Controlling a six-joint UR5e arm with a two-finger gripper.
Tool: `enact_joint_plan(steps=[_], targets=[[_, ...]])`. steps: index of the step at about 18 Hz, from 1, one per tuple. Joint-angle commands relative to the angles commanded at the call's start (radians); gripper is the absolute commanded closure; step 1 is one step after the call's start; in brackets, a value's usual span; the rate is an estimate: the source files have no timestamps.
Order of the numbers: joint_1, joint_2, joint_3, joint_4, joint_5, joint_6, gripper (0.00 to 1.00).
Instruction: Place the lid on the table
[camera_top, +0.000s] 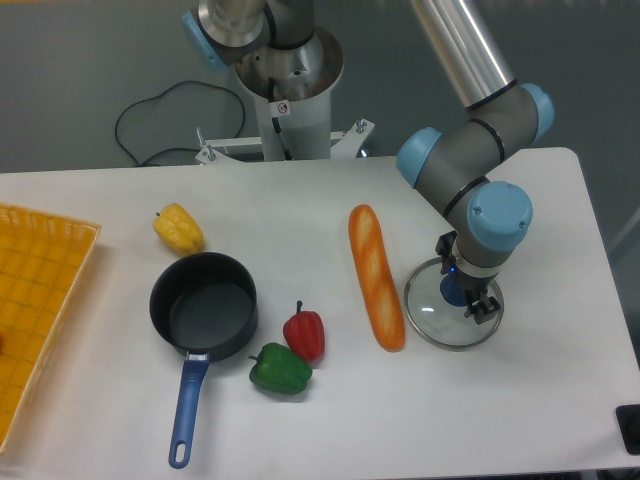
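Note:
The lid (432, 317), a clear glass disc with a silver rim, lies flat on the white table (520, 400) to the right of the baguette. My gripper (464, 295) points straight down over the lid's centre, and the blue-capped wrist covers only its upper right part. A dark fingertip (485, 306) shows at the lower right, above the glass. The blue knob shows under the gripper, and the jaws are open, not gripping it.
A baguette (375, 277) lies just left of the lid. Red pepper (304, 333) and green pepper (280, 368) sit beside the black saucepan (204, 305) with a blue handle. A yellow pepper (178, 228) is farther back, a yellow tray (35, 300) at the left edge.

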Motion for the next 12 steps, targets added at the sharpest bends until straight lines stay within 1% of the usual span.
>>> enact_joint_plan(steps=[1,3,6,8,12], targets=[[0.0,0.008,0.002,0.0,0.0,-0.006,0.0],[-0.014,0.025,0.006,0.0,0.0,-0.06,0.0],[-0.026,0.029,0.009,0.0,0.002,-0.101,0.0],[-0.044,0.028,0.023,-0.002,0.006,-0.126,0.0],[-0.045,0.051,0.025,-0.003,-0.002,-0.127,0.0]])
